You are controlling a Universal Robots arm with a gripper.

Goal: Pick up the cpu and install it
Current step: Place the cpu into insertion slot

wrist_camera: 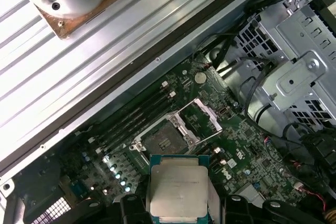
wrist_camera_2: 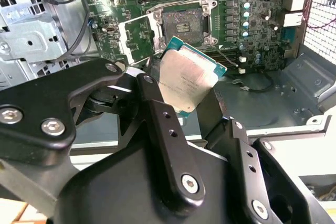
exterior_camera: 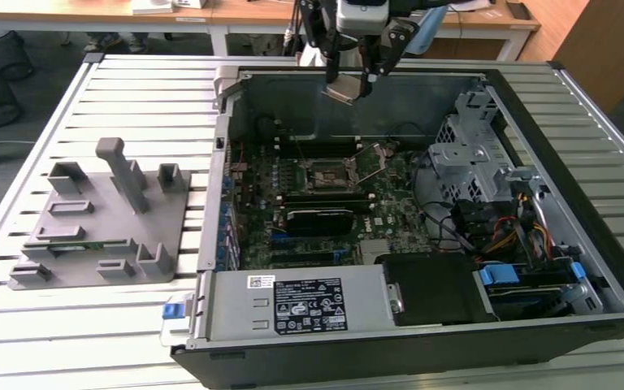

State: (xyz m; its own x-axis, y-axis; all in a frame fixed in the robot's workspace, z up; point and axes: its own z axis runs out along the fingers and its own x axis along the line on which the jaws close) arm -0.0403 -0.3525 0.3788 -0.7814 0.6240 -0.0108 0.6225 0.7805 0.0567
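Note:
The cpu point(exterior_camera: 347, 89), a flat square chip with a silver-grey top, hangs tilted in the air above the inside of the open computer case. My gripper point(exterior_camera: 353, 81) is shut on the cpu, its black fingers point(wrist_camera_2: 157, 114) clamping opposite edges of the cpu point(wrist_camera_2: 186, 80). In the first wrist view the cpu point(wrist_camera: 177, 188) sits between the fingers, with the open socket point(wrist_camera: 164, 138) beyond it. The socket point(exterior_camera: 327, 172) lies in the middle of the motherboard, its hinged frame point(wrist_camera_2: 137, 35) flipped open beside the socket point(wrist_camera_2: 182, 22).
The black case point(exterior_camera: 421, 349) lies open on a slatted white table point(exterior_camera: 139, 89). A grey fixture stand point(exterior_camera: 106, 219) sits at the exterior view's left. A metal drive cage point(exterior_camera: 474, 154), loose cables point(exterior_camera: 507, 236) and a power supply point(exterior_camera: 301, 305) crowd the case.

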